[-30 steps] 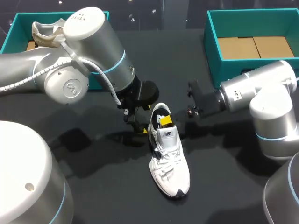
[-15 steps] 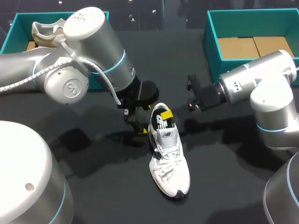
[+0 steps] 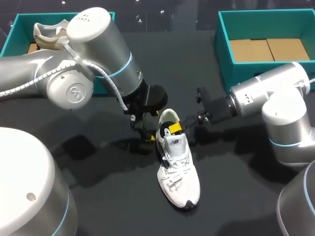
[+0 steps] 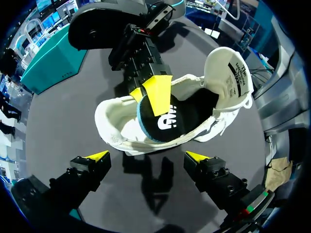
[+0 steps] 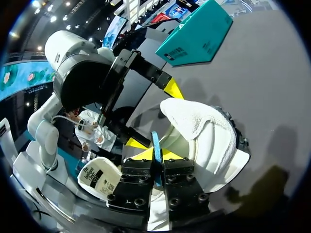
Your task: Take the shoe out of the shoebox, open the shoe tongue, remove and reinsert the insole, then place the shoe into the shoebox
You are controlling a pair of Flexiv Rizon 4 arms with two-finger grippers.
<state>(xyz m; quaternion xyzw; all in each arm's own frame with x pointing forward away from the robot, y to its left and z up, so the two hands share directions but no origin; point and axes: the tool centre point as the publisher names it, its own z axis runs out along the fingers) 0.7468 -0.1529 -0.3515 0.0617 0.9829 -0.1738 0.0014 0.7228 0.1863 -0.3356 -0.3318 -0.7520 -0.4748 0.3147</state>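
A white shoe (image 3: 178, 169) lies on the black table, toe toward me, with its tongue (image 4: 232, 73) folded open. Its black, blue-edged insole (image 4: 169, 119) sits raised at the heel. My right gripper (image 3: 173, 129) reaches into the heel opening and is shut on the insole's edge (image 5: 156, 143). In the right wrist view its yellow fingertips (image 5: 141, 155) pinch that thin blue edge, with the padded heel collar (image 5: 199, 126) beside them. My left gripper (image 4: 147, 156) stands open just beside the heel, touching nothing; in the head view the left gripper (image 3: 143, 132) is at the shoe's left.
A teal shoebox (image 3: 15, 29) at the back left holds another shoe (image 3: 49, 32). A second teal shoebox (image 3: 224, 44) stands at the back right with a cardboard floor. My two arms crowd the table's middle.
My right gripper closed on the insole's edge, lifted it slightly half a second ago, then came back down into the heel. The left arm and the shoe have not moved.
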